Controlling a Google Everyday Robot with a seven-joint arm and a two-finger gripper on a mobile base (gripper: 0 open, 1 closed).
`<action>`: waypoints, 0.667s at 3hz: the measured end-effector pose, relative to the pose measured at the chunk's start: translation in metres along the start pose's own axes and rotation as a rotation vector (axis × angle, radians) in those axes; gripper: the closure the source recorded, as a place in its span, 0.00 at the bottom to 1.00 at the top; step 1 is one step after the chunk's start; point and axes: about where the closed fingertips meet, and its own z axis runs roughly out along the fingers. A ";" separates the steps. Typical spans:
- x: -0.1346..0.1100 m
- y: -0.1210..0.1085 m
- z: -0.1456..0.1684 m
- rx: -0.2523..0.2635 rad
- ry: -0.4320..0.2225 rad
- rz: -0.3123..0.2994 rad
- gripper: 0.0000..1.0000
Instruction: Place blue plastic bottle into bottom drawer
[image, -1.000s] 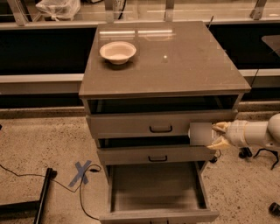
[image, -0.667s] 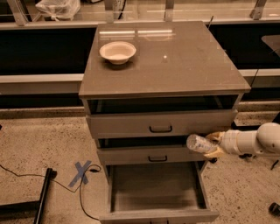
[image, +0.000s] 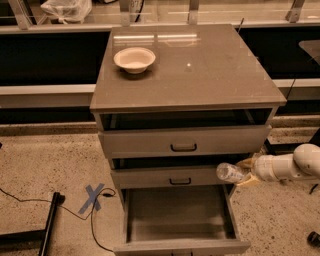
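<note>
My gripper (image: 246, 172) reaches in from the right on a white arm and is shut on the blue plastic bottle (image: 230, 172). The bottle is small and clear and lies sideways, its free end pointing left, level with the middle drawer front. It hangs above the right rear corner of the bottom drawer (image: 180, 216), which is pulled far out and shows a bare grey floor inside.
A shallow white bowl (image: 134, 58) sits on the cabinet top (image: 200, 70). The top drawer (image: 183, 141) and middle drawer (image: 170, 177) stand slightly out. Black cables and a blue tape cross (image: 92, 197) lie on the floor at left.
The gripper with the bottle has moved down and slightly left, from the level of the top drawer front to the level of the middle drawer, over the open bottom drawer.
</note>
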 end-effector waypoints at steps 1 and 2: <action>-0.001 0.004 -0.001 -0.020 0.006 0.001 1.00; 0.015 0.037 0.023 -0.050 0.074 0.065 1.00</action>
